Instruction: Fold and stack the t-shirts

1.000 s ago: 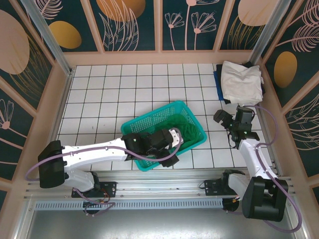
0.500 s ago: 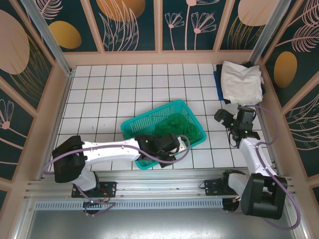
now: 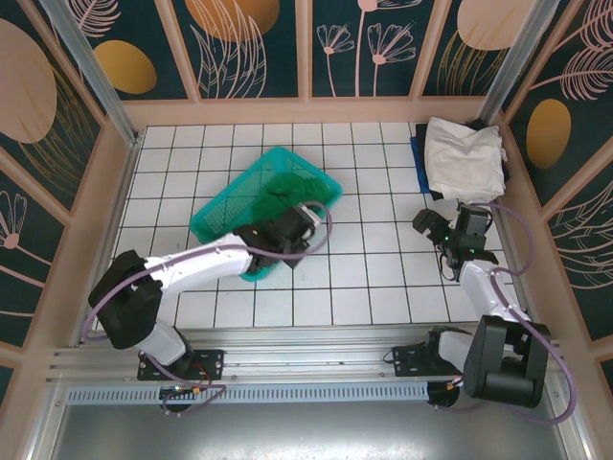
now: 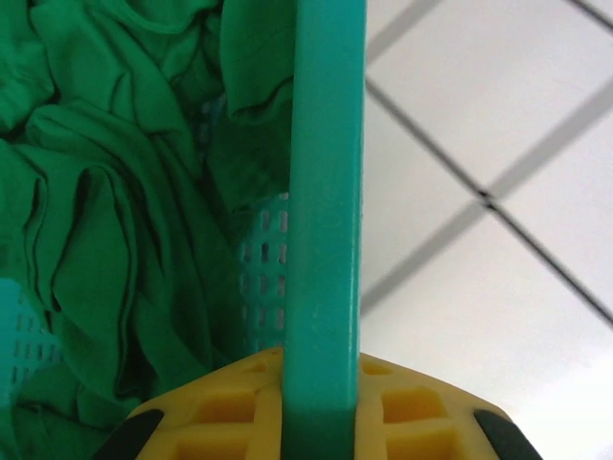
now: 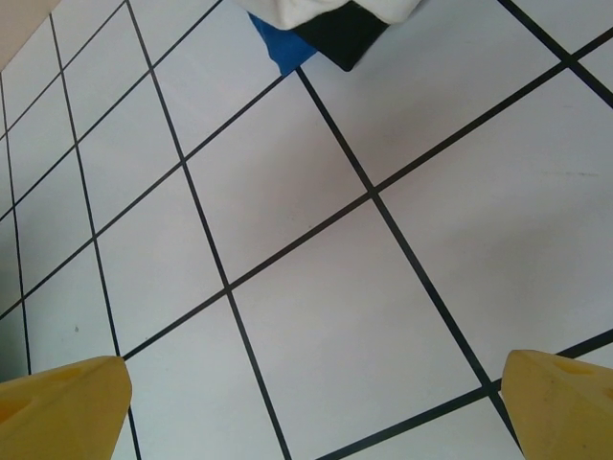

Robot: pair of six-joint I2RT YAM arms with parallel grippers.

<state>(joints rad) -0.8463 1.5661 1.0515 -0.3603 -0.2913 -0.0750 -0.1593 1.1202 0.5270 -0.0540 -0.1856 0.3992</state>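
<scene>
From above, the emerald t-shirt (image 3: 290,188) lies crumpled in the teal basket (image 3: 225,206); an off-white t-shirt (image 3: 465,153) sits at the far-right corner of the bench (image 3: 374,278). Left wrist: left jaws clamp the basket's rim (creased green cloth inside). Right wrist: right jaws gape wide, empty.

The white gridded worktop (image 3: 383,278) carries a teal mesh basket (image 3: 218,218) left of centre and stacked t-shirts (image 3: 465,158) in its far right corner.
</scene>
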